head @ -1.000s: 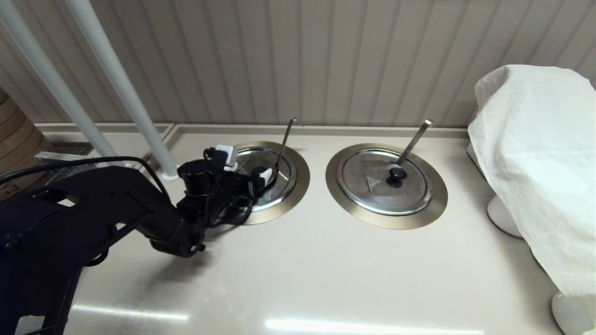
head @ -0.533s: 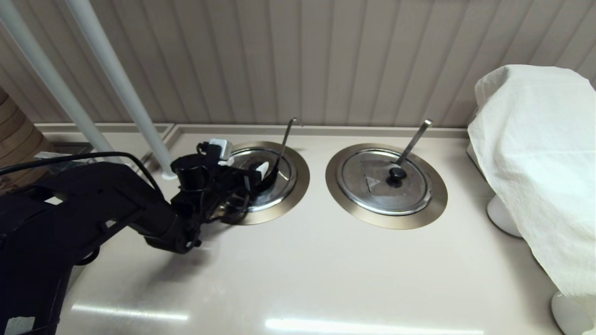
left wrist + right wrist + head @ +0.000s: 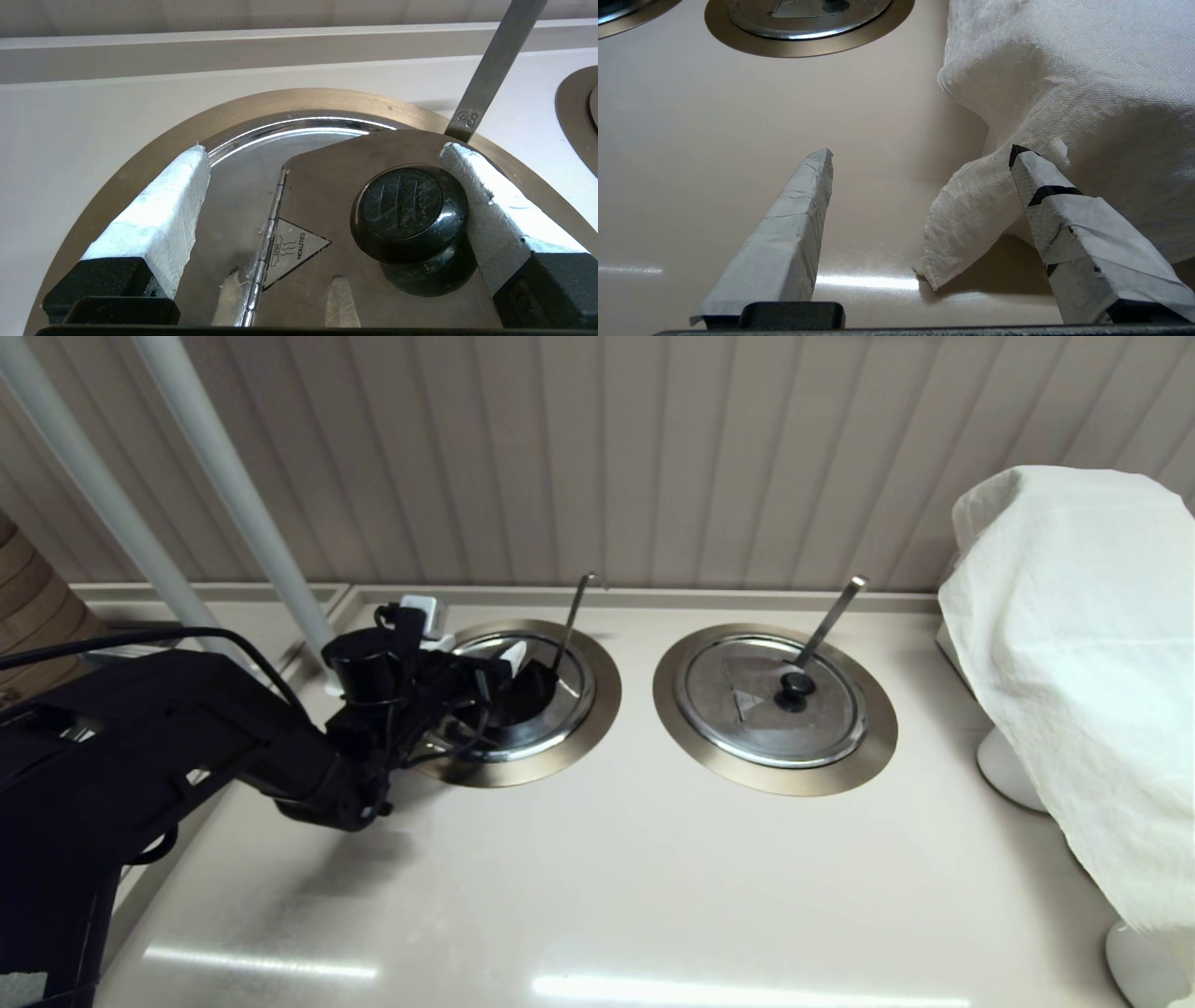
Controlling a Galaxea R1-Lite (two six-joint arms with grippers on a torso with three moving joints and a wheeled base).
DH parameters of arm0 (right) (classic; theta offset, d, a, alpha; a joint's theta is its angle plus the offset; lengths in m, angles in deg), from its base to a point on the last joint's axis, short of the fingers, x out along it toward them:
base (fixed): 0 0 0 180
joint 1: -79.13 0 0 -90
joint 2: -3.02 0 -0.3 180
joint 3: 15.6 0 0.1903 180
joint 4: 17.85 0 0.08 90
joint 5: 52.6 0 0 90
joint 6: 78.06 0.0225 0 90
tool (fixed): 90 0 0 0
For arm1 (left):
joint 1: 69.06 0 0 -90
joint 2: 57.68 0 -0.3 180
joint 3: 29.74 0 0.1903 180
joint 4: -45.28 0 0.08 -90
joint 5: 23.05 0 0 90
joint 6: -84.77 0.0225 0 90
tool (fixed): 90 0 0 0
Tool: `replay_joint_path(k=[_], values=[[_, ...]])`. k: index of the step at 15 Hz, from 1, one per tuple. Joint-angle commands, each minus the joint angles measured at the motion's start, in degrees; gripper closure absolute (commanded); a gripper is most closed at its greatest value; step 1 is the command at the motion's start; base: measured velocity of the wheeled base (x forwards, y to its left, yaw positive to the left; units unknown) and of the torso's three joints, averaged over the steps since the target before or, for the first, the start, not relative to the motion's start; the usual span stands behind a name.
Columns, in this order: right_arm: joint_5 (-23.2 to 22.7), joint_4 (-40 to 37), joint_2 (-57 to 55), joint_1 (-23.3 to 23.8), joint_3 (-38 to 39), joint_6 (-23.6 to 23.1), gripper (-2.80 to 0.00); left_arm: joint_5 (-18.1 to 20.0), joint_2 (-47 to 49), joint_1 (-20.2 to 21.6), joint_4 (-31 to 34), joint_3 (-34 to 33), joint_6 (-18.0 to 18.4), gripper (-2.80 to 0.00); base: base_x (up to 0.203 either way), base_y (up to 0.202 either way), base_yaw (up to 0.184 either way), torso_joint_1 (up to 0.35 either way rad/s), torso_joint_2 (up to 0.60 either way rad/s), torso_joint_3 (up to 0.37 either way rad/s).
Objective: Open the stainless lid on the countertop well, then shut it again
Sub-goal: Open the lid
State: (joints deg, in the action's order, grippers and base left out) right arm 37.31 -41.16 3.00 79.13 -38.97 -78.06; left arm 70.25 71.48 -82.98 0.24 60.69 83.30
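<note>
The stainless lid point(image 3: 571, 702) sits in the left countertop well, whose bronze-steel ring point(image 3: 602, 714) frames it; a thin hook-tipped rod point(image 3: 571, 616) leans out at the back. My left gripper point(image 3: 481, 665) reaches over the lid from the left. In the left wrist view this gripper point(image 3: 324, 149) is open and straddles the lid point(image 3: 322, 196), with one finger against the side of the black knob point(image 3: 406, 214). The knob-side flap, right of a hinge point(image 3: 266, 238), looks tilted up over the ring point(image 3: 140, 154). My right gripper point(image 3: 922, 154) hangs open above the counter beside the cloth, outside the head view.
A twin lid point(image 3: 747, 709) with a flat straight handle point(image 3: 831, 614) lies to the right. A white cloth point(image 3: 1074, 663) covers something at the far right. Two slanted white poles point(image 3: 243, 513) stand behind my left arm. A panelled wall closes the back.
My left arm has drawn up and slightly to the left, taking its fingertip and the knob along. The knob-side flap now stands higher than before.
</note>
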Motion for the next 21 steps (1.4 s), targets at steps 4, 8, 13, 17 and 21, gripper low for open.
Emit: replay_joint_path(k=[4,8,13,17,21], values=[[-0.08,0.02,0.02,0.0,0.0,0.0,-2.8,0.12,0.22,1.35,-0.32,1.06,-0.1,-2.8,0.0,0.0,0.0,0.0,0.0,0.0],[-0.04,0.02,0.02,0.0,0.0,0.0,-2.8,0.12,-0.18,1.44,-0.23,1.06,-0.55,-2.8,0.0,0.0,0.0,0.0,0.0,0.0],[0.01,0.02,0.02,0.0,0.0,0.0,-2.8,0.21,-0.14,3.06,-0.14,1.85,-0.63,-2.8,0.0,0.0,0.0,0.0,0.0,0.0],[0.01,0.02,0.02,0.0,0.0,0.0,-2.8,0.21,0.19,3.55,-0.21,2.11,-0.63,-2.8,0.0,0.0,0.0,0.0,0.0,0.0],[0.01,0.02,0.0,0.0,0.0,0.0,-2.8,0.39,0.39,4.74,-0.19,3.17,-1.01,-2.8,0.0,0.0,0.0,0.0,0.0,0.0]])
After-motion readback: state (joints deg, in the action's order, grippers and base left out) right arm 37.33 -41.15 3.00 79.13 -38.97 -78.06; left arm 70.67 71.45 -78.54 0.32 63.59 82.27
